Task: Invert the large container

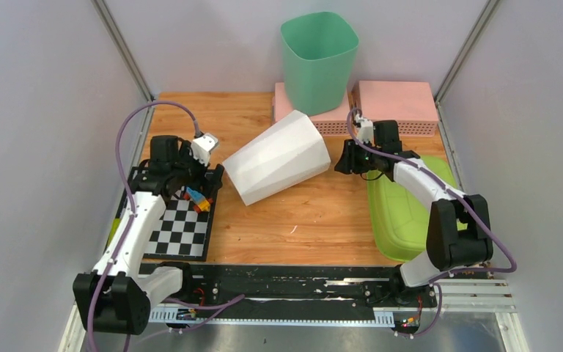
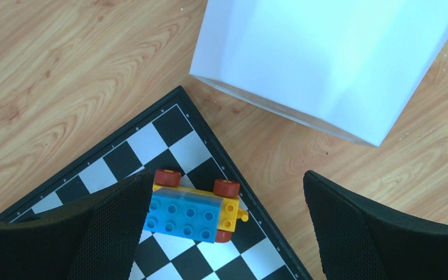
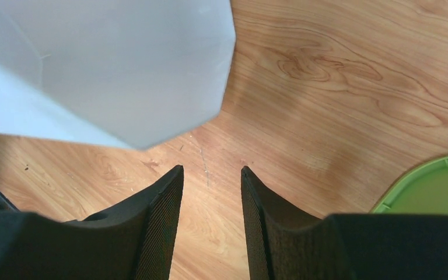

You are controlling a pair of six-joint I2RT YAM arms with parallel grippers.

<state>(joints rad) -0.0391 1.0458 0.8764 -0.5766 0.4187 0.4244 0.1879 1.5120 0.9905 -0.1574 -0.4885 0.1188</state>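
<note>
Small marks run along the chessboard border, too small to read. The left arm reaches forward over the board's far corner. Its end effector points down, fingers spread wide and empty, above a toy car of blue and yellow bricks with red wheels. The right arm stretches forward and bends left. Its end effector is low over the table, fingers a narrow gap apart with nothing between them. It is just beside the wider end of the white container. The container lies on its side mid-table, between the two end effectors, with its narrower end toward the left arm.
</note>
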